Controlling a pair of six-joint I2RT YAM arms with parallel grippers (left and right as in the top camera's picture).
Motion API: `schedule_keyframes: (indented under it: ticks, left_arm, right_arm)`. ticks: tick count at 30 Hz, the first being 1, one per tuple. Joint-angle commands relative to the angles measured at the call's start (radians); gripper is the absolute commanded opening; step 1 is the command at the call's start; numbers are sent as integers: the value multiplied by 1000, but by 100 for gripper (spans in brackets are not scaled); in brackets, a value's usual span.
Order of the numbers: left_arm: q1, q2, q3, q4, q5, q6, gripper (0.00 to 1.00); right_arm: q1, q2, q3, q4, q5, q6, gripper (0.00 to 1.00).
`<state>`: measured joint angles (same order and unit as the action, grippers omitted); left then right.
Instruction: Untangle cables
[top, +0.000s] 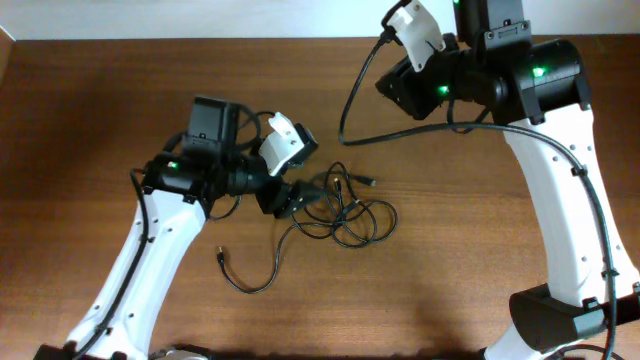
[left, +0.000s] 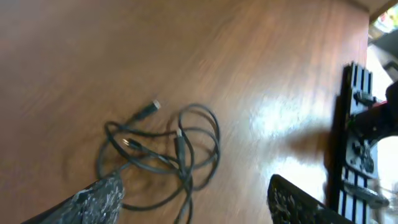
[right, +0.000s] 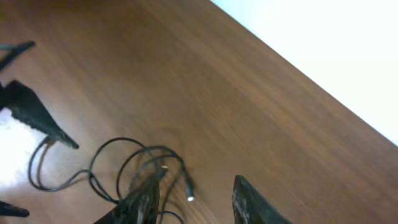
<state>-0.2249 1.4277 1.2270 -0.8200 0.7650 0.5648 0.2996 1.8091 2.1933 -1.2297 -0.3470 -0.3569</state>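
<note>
Cables (top: 345, 210) lying tangled on table (top: 100, 120) | left gripper (top: 283, 197) hovering just beside cables, jaws standing apart, gripping nothing | right gripper (right: 194, 186) hanging well apart from cables, jaws parted, empty

The open left hand (left: 193, 198) hangs over looped cables (left: 163, 155).

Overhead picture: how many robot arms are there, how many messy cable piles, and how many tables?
Robot arms: 2, the left arm and the right arm
Cable pile: 1
Table: 1
Total: 4
</note>
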Motion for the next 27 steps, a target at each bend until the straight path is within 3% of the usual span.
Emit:
schedule_keyframes:
  ticks: [1,8,12,13,14,15,18,22,27]
  left_arm:
    - [-52,81,-79,-5,-58,46,76]
    - [-144,258,-132,19,-447,59,82]
    - [-190,352,-132,44,-484,150,82]
    - [-193,378,-132,70,-493,151,68]
    - [-193,390,-132,83,-492,150,27]
    - [-195,398,-132,99,-492,146,0]
    - [-192,383,-82,162,-492,-19,0]
    - [-187,262,145,149,-492,-160,0]
    - [-185,-14,302,153,-515,-194,5]
  right_arm:
    - [-37,-19,10,0,42,-5,37]
    - [-72,-19,10,-22,13,-5,37]
    - [-72,-19,10,-28,10,-5,38]
    - [-72,-19,10,-28,11,-5,38]
    - [-72,-19,10,-28,11,-5,38]
    - [-72,-19,10,-27,11,-5,38]
    - [-72,-19,10,-28,11,-5,38]
    - [-72,-18,4,-50,12,-6,39]
    - [-87,27,4,-122,27,-13,39]
